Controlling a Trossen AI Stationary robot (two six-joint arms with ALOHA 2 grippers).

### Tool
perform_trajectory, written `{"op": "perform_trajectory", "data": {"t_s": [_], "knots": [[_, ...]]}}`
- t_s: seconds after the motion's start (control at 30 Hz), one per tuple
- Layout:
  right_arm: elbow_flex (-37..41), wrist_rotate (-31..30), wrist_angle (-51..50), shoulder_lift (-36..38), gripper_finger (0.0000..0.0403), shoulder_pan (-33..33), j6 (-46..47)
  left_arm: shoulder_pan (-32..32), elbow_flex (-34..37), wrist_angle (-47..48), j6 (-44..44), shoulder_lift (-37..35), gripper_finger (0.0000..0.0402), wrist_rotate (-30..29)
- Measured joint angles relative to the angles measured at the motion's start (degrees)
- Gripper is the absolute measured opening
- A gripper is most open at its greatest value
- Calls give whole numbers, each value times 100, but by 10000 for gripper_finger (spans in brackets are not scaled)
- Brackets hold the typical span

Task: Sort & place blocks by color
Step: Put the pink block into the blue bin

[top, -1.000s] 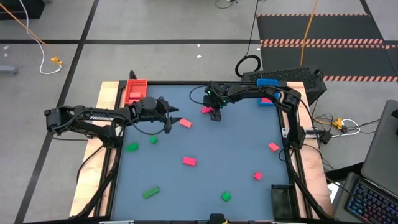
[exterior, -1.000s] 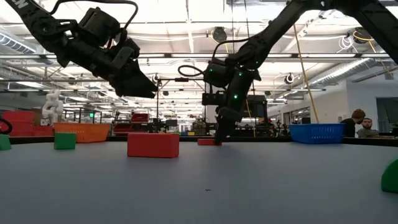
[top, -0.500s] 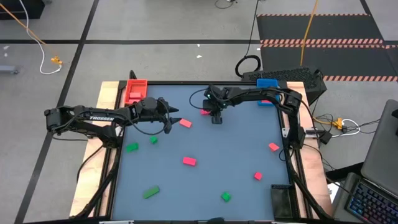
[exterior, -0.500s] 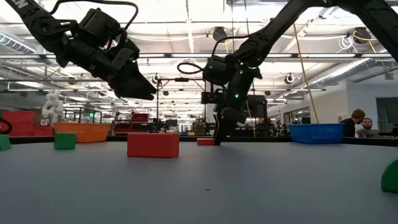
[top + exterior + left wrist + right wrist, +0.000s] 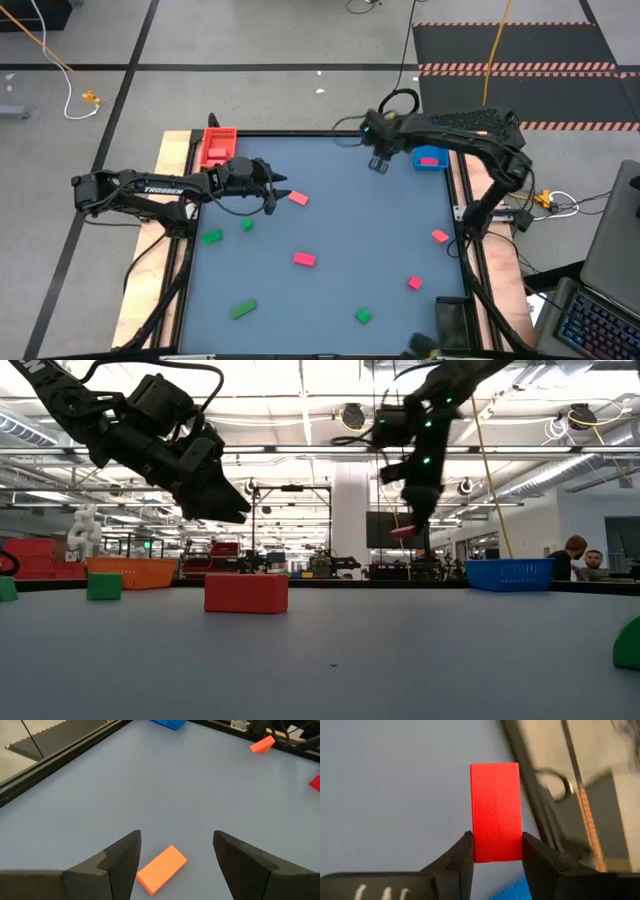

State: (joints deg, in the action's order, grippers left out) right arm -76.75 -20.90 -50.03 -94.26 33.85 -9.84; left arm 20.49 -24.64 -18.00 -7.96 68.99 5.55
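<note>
1. Up top in the overhead view, the right gripper (image 5: 379,163) hung above the far edge of the table, just short of the blue tray (image 5: 429,159), which already had a pink block in it. The red tray (image 5: 217,146) at the far left corner looked like it held a piece too, though it was hard to tell at that size. The left gripper (image 5: 281,186) hovered just beside a salmon bar (image 5: 297,198). Loose on the table (image 5: 340,290) were four green blocks (e.g. (image 5: 242,310)), a pink bar (image 5: 304,259) and two small reddish-pink ones by the right side (image 5: 439,236), so most of the sorting was left to do, I'd say.

2. At table level, the right gripper (image 5: 407,531) was well off the surface with a reddish piece pinched at its tip, near the blue tray (image 5: 509,574). The left gripper (image 5: 222,508) hung above the table too, with nothing in it.

3. Left wrist view: fingers (image 5: 120,862) spread wide, nothing held, the salmon bar (image 5: 161,869) lying flat on the table right between them. Looked lined up for a grab.

4. Right wrist view: fingers (image 5: 464,856) clamped on the lower end of a red bar (image 5: 495,811), which stuck out straight past the tips, with a sliver of blue tray beyond.
</note>
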Motion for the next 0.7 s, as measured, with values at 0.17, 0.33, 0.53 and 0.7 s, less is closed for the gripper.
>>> {"op": "perform_trajectory", "data": {"t_s": [0.17, 0.33, 0.53, 0.7], "knots": [[0, -173, -715, 423, 121, 725, 849, -15, 0, 0, -30, 0, 250, -5], [0, -156, -1338, 540, 121, 1336, 1350, -137, 0, 2, -34, 0, 250, -12], [255, -139, -1550, 551, 121, 1658, 1413, -236, 0, 2, -29, 0, 250, -16], [701, -143, -1399, 549, 126, 1769, 1438, -240, 0, 0, -27, 0, 250, -16]]}}
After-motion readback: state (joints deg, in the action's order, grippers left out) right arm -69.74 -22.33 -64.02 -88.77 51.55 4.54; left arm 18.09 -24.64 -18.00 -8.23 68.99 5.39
